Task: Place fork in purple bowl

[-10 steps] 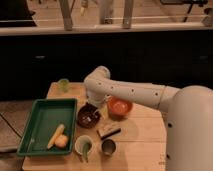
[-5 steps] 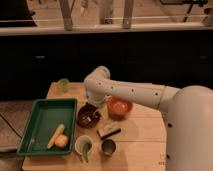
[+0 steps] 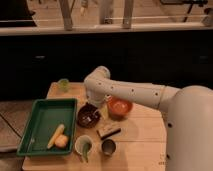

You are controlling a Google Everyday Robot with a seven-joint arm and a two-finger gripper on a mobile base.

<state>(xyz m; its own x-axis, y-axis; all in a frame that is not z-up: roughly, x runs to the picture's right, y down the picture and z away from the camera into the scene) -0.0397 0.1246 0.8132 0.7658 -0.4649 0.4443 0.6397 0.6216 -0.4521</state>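
Observation:
The purple bowl (image 3: 88,115) is round and dark. It stands on the wooden table (image 3: 135,140), just right of the green tray. A thin pale streak inside it looks like the fork (image 3: 93,118), lying towards the bowl's right side. My white arm reaches in from the right and bends down at its elbow. The gripper (image 3: 100,103) hangs just above the bowl's right rim, between the purple bowl and the orange bowl (image 3: 119,107).
A green tray (image 3: 42,117) at the left holds a yellow piece and an orange fruit (image 3: 61,142). A pale cup with a green utensil (image 3: 83,146) and a metal cup (image 3: 108,147) stand in front. A dark bar (image 3: 109,131) lies between them and the bowls. A small green cup (image 3: 63,84) stands at the back left.

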